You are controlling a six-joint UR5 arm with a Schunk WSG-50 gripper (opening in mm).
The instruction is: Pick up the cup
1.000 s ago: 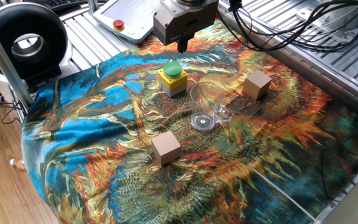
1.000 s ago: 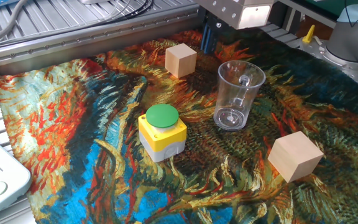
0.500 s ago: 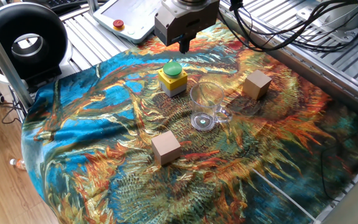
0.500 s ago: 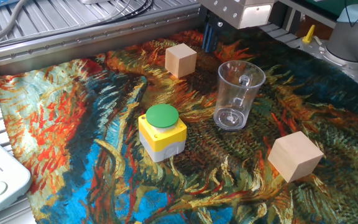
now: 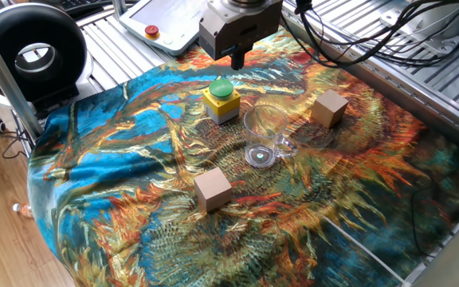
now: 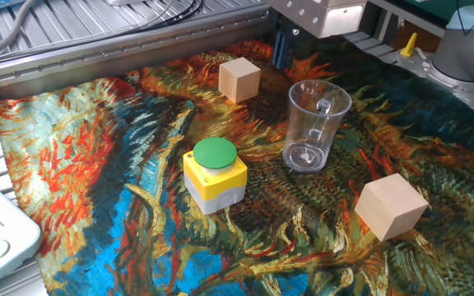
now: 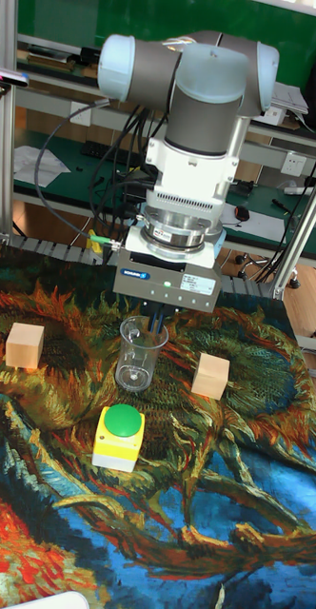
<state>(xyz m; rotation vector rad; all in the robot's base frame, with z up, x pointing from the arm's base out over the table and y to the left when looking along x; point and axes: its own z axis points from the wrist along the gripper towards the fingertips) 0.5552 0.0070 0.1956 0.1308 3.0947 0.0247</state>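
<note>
The cup (image 5: 265, 135) is a clear plastic mug standing upright on the patterned cloth, with its small handle on one side. It also shows in the other fixed view as the cup (image 6: 313, 125) and in the tall view as the cup (image 7: 140, 354). My gripper (image 5: 237, 59) hangs above the cloth, beyond the cup and apart from it, near the cloth's far edge. Its dark fingers (image 6: 280, 51) stand close together with nothing between them. In the tall view the gripper (image 7: 156, 328) is partly seen through the cup's wall.
A yellow box with a green button (image 5: 221, 99) sits close to the cup. One wooden cube (image 5: 329, 108) lies on its other side, and another wooden cube (image 5: 212, 190) lies nearer the front. A black ring lamp (image 5: 34, 52) and a white pendant (image 5: 162, 24) lie off the cloth.
The gripper has drifted a few pixels sideways toward the cup's side. The cup, cubes and button box have not moved.
</note>
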